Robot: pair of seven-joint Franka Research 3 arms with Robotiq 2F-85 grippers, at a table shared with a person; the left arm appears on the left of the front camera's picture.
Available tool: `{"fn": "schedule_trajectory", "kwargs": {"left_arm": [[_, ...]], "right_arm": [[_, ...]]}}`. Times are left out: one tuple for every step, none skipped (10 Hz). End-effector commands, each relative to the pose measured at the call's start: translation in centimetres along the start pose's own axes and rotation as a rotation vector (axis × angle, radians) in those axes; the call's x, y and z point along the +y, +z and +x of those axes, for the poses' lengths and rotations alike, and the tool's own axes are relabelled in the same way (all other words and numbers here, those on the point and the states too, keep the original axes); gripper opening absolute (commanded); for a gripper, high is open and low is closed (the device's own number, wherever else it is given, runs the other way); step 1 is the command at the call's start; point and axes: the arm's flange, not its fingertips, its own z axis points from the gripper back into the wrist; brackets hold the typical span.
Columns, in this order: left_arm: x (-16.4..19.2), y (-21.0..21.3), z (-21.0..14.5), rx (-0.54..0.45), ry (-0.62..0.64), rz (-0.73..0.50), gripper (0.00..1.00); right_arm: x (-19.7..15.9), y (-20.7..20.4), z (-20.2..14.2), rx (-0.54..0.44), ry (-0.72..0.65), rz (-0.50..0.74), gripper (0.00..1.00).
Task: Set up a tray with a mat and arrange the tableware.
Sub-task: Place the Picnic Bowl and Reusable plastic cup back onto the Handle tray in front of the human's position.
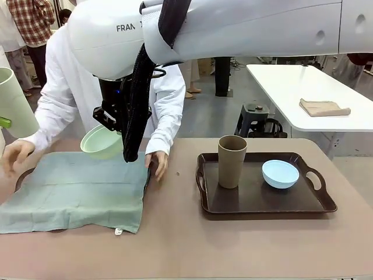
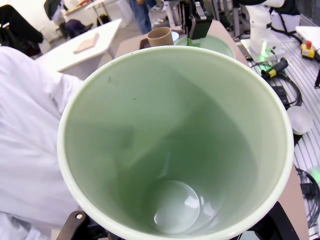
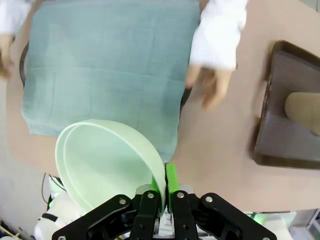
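1. White casing on the right arm [image 1: 233, 29] carries grey lettering, "FRAN", before a black cable sleeve cuts across the word.
2. The pale green tumbler [image 1: 16, 102] hangs clear of the table at the robot's far left. Its long axis is near upright with a slight lean, and the frame edge cuts part of it off. The left wrist view looks straight down its open mouth to the round base.
3. The left gripper [image 1: 4, 122] holds that tumbler around the body, with one green pad lying against the wall and the jaws kept wide by the cup.
4. The mint green bowl [image 3: 107, 165] is in the air over the near right corner of the mat [image 1: 73, 189]. It is tilted, with its opening upward and toward the robot's side.
5. The right gripper [image 3: 166, 187] pinches the bowl's rim, its green pads pressed almost together with only the thin wall between them.
6. From the right, that arm reaches across the middle of the table, its wrist pointing down.
7. The mat lies spread over a dark tray [image 1: 22, 176]. A person in a white coat leans in, with one hand [image 1: 16, 153] at the mat's far left corner and the other hand [image 1: 158, 163] at its right edge, both with the palm down.
8. The brown tumbler [image 1: 231, 161] stands upright on the left part of the second tray [image 1: 256, 201]. The light blue bowl [image 1: 280, 174] sits mouth up near its right, not touching it.
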Motion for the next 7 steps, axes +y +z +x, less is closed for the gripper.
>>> {"fn": "schedule_trajectory", "kwargs": {"left_arm": [[0.35,0.16,0.15,-0.006,-0.015,0.004,0.00],[0.35,0.16,0.15,-0.006,-0.015,0.004,0.00],[0.35,0.16,0.15,-0.006,-0.015,0.004,0.00],[0.35,0.16,0.15,-0.006,-0.015,0.004,0.00],[0.35,0.16,0.15,-0.006,-0.015,0.004,0.00],[0.35,0.16,0.15,-0.006,-0.015,0.004,0.00],[0.35,0.16,0.15,-0.006,-0.015,0.004,0.00]], "right_arm": [[0.17,0.06,0.13,0.000,0.008,-0.012,0.00],[0.17,0.06,0.13,0.000,0.008,-0.012,0.00],[0.17,0.06,0.13,0.000,0.008,-0.012,0.00],[0.17,0.06,0.13,0.000,0.008,-0.012,0.00],[0.17,0.06,0.13,0.000,0.008,-0.012,0.00],[0.17,0.06,0.13,0.000,0.008,-0.012,0.00],[0.17,0.06,0.13,0.000,0.008,-0.012,0.00]]}}
